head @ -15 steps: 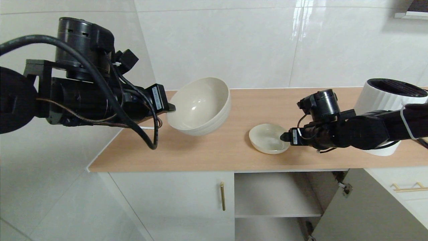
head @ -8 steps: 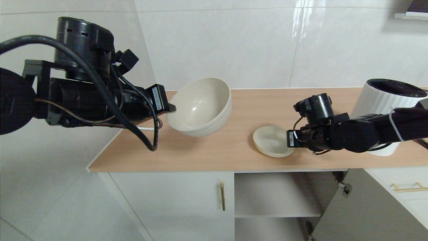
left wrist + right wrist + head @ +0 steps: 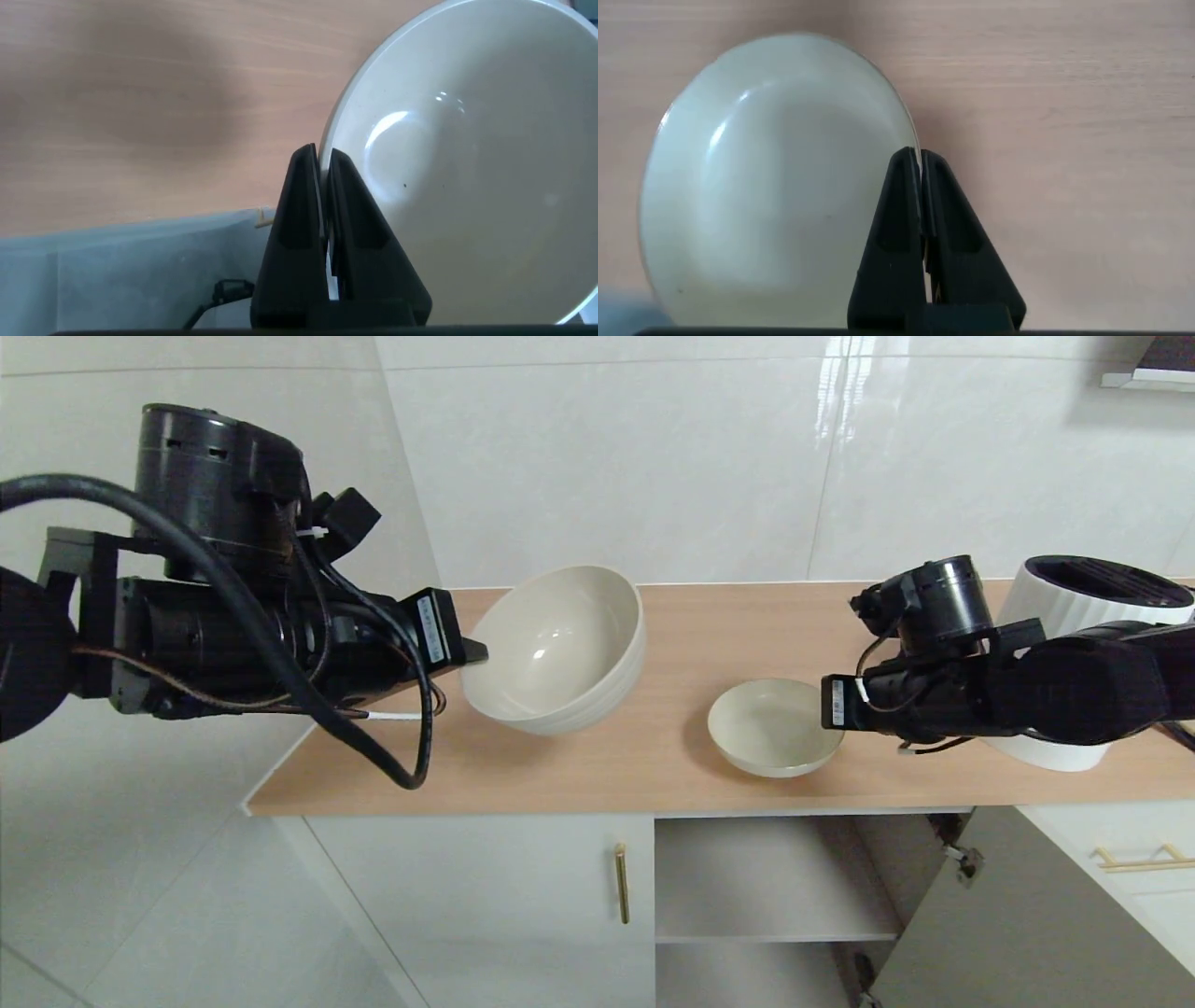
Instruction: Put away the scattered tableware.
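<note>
My gripper (image 3: pixel 921 161) is clamped on the rim of a small pale bowl (image 3: pixel 775 168), with the wooden desk (image 3: pixel 1064 103) behind them.

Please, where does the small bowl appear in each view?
Head view: small bowl right of centre, rim pinched by the right end effector.
Right wrist view: small bowl directly ahead of that end effector.
Left wrist view: that is the large bowl instead.
Shared landmark: the counter.

Head camera overlooks the counter (image 3: pixel 653 775); wrist cameras hug large bowl (image 3: pixel 458 159) and small bowl (image 3: pixel 775 177) (both shared).
</note>
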